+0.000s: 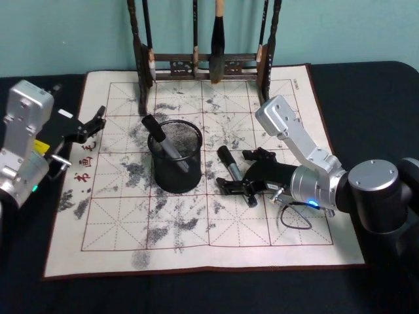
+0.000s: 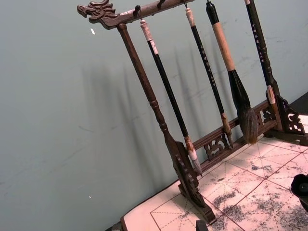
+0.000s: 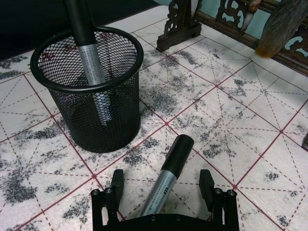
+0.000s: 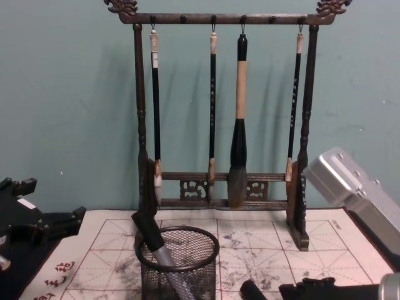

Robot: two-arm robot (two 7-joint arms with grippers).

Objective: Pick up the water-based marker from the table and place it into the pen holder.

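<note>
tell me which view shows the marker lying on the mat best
Right wrist view: the marker lies between the open fingers of the right gripper. The head view shows it farther off, partly behind the gripper. Chest view: just its cap.

A practice mat [image 1: 196,235] covers the desk [image 1: 366,85]. The pen holder [image 1: 175,171] stands mid-mat, one marker [image 1: 165,142] leaning inside. Right of it a second marker [image 1: 229,162] lies on the mat, straddled by the right tool [image 1: 243,174], jaws apart. Brush rack [image 1: 203,65] behind

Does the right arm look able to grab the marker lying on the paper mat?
Probably yes: the right gripper sits low over the marker, open fingers either side, nothing between. The left gripper rests beside the mat.
</note>
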